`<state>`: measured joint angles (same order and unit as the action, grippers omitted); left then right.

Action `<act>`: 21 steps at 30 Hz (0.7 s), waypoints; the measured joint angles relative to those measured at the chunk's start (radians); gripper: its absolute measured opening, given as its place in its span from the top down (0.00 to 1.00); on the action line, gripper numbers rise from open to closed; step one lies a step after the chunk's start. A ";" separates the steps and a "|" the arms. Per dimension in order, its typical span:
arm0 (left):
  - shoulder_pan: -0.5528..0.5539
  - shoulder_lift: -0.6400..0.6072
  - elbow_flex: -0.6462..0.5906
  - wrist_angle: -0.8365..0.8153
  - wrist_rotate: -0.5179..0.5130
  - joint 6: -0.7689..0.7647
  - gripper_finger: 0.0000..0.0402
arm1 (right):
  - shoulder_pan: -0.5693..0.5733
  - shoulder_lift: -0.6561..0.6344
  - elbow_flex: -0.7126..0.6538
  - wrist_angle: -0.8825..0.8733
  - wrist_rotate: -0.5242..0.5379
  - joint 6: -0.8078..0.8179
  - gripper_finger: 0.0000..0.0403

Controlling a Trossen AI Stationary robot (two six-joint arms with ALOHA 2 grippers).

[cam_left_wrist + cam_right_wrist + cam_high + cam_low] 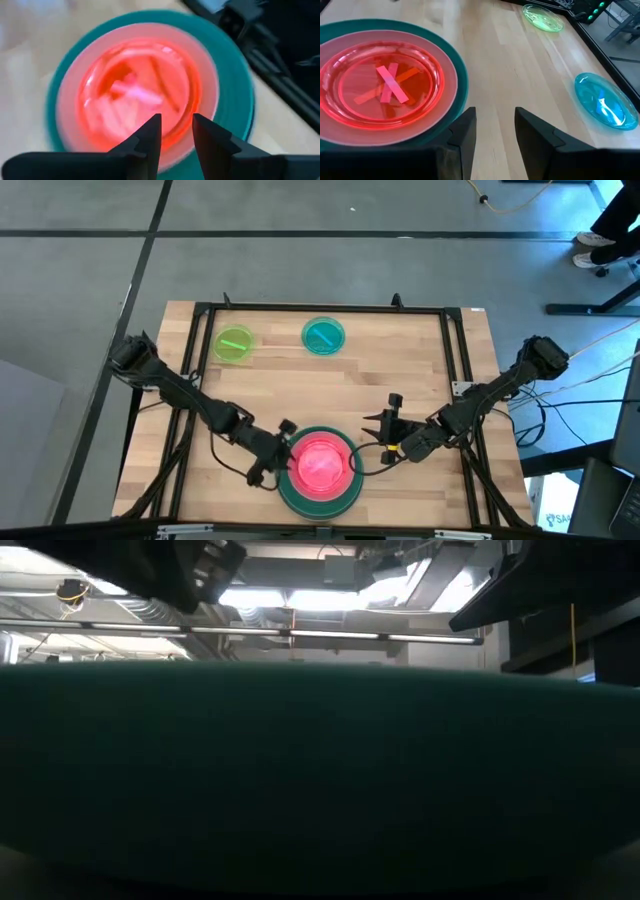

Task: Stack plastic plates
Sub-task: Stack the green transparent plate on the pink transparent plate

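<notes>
A stack stands at the table's near edge. Its base is a dark green plate (284, 492) (463, 75) (235, 75). On that lies a pale pink plate (449, 65) (209, 82), with a translucent hot pink small plate (320, 464) (380, 82) (135, 90) nested on top. A lime green plate (234, 343) (542, 17) and a teal plate (323, 336) (605, 102) lie flat near the far edge. My left gripper (288, 448) (177, 137) is open above the stack's left rim. My right gripper (386, 426) (493, 127) is open over bare wood to the right of the stack. No grey plate shows.
A black frame (320, 308) runs around the wooden table top. Bare wood (330, 390) lies between the stack and the two far plates. In the low view the dark green plate's wall (320, 770) fills most of the picture.
</notes>
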<state>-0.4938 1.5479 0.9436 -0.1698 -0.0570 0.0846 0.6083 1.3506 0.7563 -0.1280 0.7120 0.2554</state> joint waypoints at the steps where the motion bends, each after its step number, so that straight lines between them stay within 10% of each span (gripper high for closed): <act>1: 0.004 -0.023 0.000 -0.032 -0.027 -0.016 0.74 | 0.000 0.000 0.000 0.001 -0.001 0.000 0.68; 13: 0.134 -0.349 -0.037 -0.402 -0.365 -0.186 0.80 | 0.000 0.003 0.000 0.003 0.000 0.002 0.68; 21: 0.330 -0.438 -0.155 -0.404 -0.403 -0.192 0.80 | 0.000 0.003 0.000 0.003 0.004 0.002 0.68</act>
<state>-0.1642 1.1103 0.7882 -0.5738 -0.4596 -0.1072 0.6083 1.3540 0.7563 -0.1253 0.7155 0.2573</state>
